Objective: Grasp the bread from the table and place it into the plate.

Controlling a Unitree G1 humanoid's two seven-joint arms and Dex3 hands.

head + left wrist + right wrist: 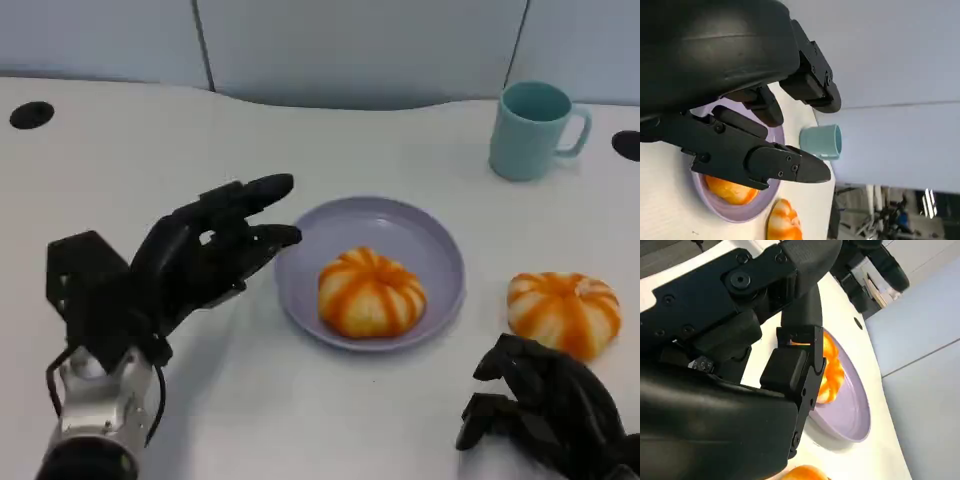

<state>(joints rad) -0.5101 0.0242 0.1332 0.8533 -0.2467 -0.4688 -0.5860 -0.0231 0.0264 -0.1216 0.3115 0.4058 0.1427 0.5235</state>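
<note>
An orange-striped round bread (370,292) lies in the lavender plate (412,235) at the table's middle. A second, matching bread (563,311) sits on the table to the plate's right. My left hand (200,262) hovers just left of the plate, fingers spread and holding nothing. The left wrist view shows its fingers (765,162) over the plate (742,212), the bread in it (725,189) and the second bread (784,224). My right hand (545,405) rests in front of the second bread, fingers curled in, apart from it. The right wrist view shows the plate (852,412) with its bread (834,371).
A teal mug (533,130) stands upright at the back right, also seen in the left wrist view as the mug (822,141). Black round holes (31,114) mark the table's far corners. A grey partition wall runs behind the table.
</note>
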